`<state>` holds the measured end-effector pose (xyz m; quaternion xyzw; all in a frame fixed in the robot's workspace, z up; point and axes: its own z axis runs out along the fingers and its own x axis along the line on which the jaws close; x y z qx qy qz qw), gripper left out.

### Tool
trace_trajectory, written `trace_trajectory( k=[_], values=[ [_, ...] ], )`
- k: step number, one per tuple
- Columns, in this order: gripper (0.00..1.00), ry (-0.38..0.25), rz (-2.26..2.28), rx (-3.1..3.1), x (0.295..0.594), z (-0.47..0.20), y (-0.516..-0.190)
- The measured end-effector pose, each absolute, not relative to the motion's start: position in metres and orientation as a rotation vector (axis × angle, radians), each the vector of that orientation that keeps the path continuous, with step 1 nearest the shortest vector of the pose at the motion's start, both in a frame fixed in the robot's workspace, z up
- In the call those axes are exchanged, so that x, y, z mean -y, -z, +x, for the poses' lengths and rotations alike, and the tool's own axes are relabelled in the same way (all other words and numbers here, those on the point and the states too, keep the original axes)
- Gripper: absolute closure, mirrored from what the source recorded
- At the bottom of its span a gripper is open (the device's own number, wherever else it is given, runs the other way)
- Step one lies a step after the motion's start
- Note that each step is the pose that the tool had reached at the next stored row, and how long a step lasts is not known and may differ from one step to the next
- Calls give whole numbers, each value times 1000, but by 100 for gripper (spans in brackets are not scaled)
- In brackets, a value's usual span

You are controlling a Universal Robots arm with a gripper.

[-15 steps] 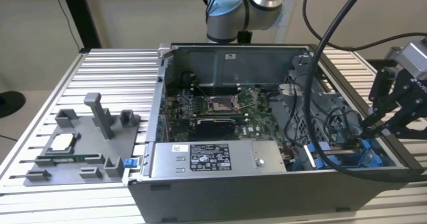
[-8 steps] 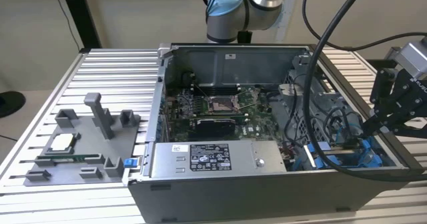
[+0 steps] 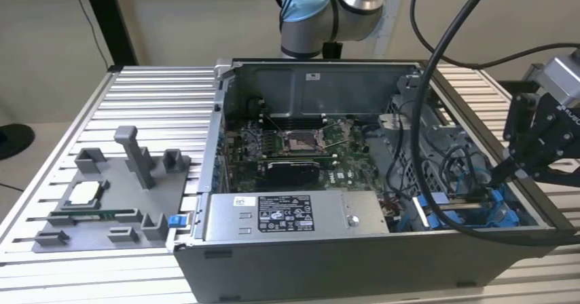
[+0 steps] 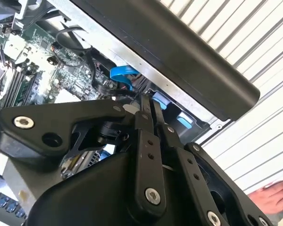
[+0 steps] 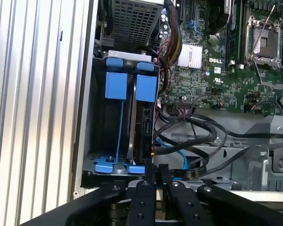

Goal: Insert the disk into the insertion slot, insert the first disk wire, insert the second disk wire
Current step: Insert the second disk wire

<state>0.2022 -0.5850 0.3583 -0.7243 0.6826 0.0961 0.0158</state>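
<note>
The disk (image 5: 144, 127) stands on edge in its bright blue frame (image 5: 146, 87) inside the insertion slot (image 5: 114, 141), a grey bay with blue rails at the case's corner (image 3: 458, 212). My gripper (image 5: 158, 168) hovers just off the disk's connector end, fingers shut, with nothing visible between them. In the second wrist view the gripper (image 4: 147, 104) points down into the case beside its black rim. A blue wire (image 5: 179, 157) and black wires (image 5: 203, 127) lie loose beside the disk, unplugged as far as I can see. In the exterior view the gripper (image 3: 496, 176) dips in from that view's right.
A grey labelled power-supply box (image 3: 281, 216) fills the case's front; the motherboard (image 3: 299, 148) lies behind it. A grey fixture (image 3: 109, 195) with small parts sits on the ribbed table (image 3: 154, 100). A person's hand (image 4: 276, 193) rests outside the case wall (image 4: 179, 52).
</note>
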Motion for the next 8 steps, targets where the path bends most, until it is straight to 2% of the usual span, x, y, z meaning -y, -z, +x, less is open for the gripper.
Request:
trace_trajectory(
  k=[8],
  values=[
    [100, -297, -2252, -2122, 585, 201, -359]
  ],
)
